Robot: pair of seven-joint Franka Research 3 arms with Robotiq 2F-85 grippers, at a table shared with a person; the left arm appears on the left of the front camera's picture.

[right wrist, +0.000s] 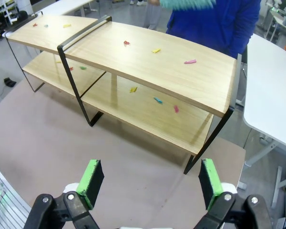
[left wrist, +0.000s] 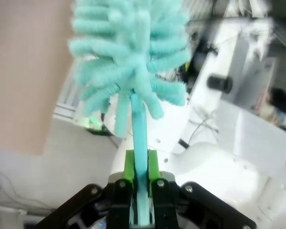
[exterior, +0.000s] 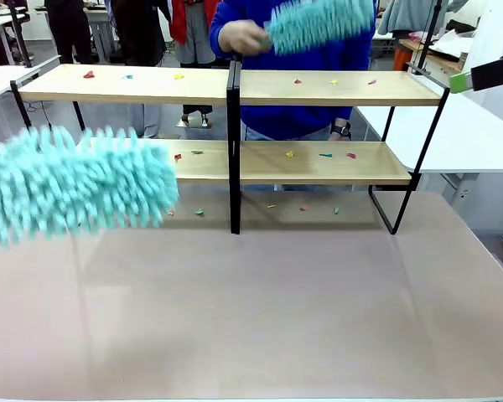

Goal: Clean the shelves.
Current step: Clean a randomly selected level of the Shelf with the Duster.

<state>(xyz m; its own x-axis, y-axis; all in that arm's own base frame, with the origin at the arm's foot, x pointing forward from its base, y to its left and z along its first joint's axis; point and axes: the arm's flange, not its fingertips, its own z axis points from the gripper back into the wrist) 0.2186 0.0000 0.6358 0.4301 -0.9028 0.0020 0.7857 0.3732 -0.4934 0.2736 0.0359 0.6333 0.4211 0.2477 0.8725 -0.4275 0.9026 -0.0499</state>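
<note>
Gripping the thin handle [left wrist: 139, 126] of a fluffy teal duster [left wrist: 128, 57], the left pincer [left wrist: 140, 167] had its two green pads clamped on it from both sides, and the duster head stood out beyond the fingertips. In the front view this duster hung at the left, above the brown worktop [exterior: 251, 301] and before the left end of the lower board. The right pincer [right wrist: 150, 179] was wide apart and held nothing, above the worktop near the right end of the shelves [right wrist: 157, 62]. The shelves stood on the far part of the worktop. Small coloured scraps [right wrist: 156, 50] lay spread on the upper board, on the lower board and on the worktop under them. Behind the shelves a person in a blue top [exterior: 318, 59] held a second duster [exterior: 318, 21] in one hand [exterior: 243, 38] above the upper board.
</note>
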